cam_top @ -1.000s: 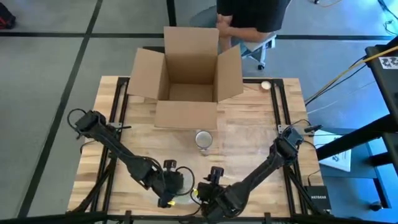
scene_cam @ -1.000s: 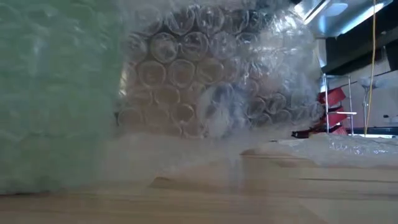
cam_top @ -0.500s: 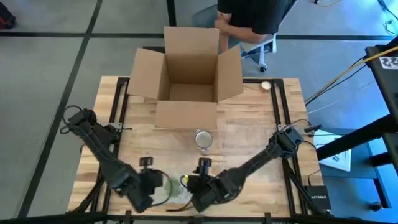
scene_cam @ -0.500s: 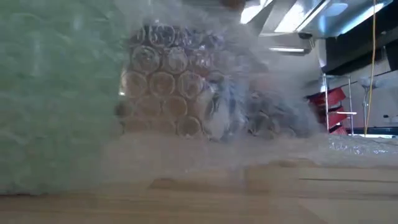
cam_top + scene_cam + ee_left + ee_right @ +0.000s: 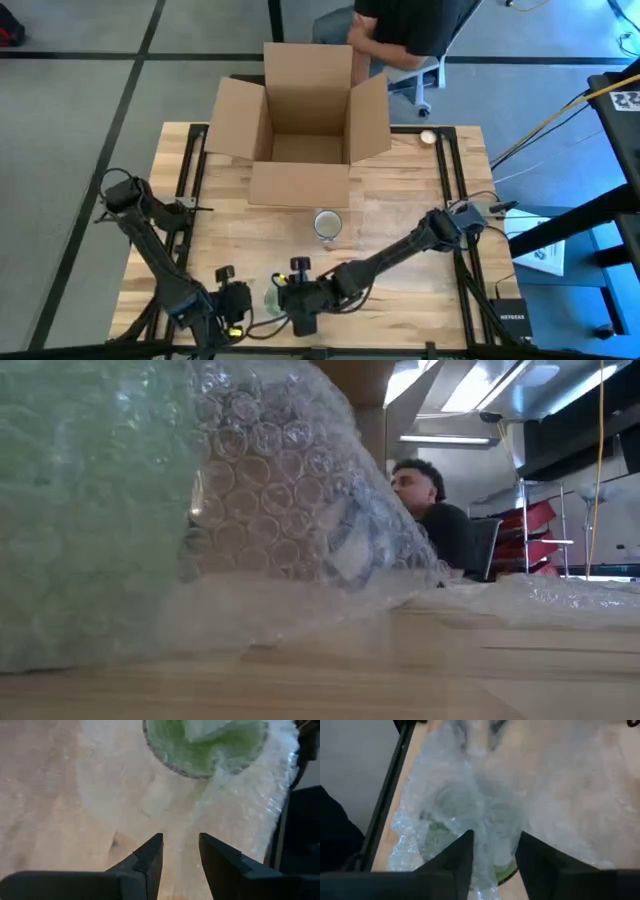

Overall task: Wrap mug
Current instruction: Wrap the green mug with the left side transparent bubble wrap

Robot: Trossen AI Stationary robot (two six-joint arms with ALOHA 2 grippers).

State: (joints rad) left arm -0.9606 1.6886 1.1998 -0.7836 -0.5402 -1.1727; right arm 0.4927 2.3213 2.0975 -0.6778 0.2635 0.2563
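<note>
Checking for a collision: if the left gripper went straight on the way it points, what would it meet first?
Probably the bubble wrap just ahead of the left gripper, then the green mug under it; depth is unclear.

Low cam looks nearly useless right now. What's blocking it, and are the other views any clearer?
Low view: bubble wrap right at the lens fills the left and middle, partly blurred; the person and room behind read clearly. Left wrist view: soft, the green mug hazy through wrap. Right wrist view: soft and washed out over the wrap. High view: evenly lit, box sharp.
</note>
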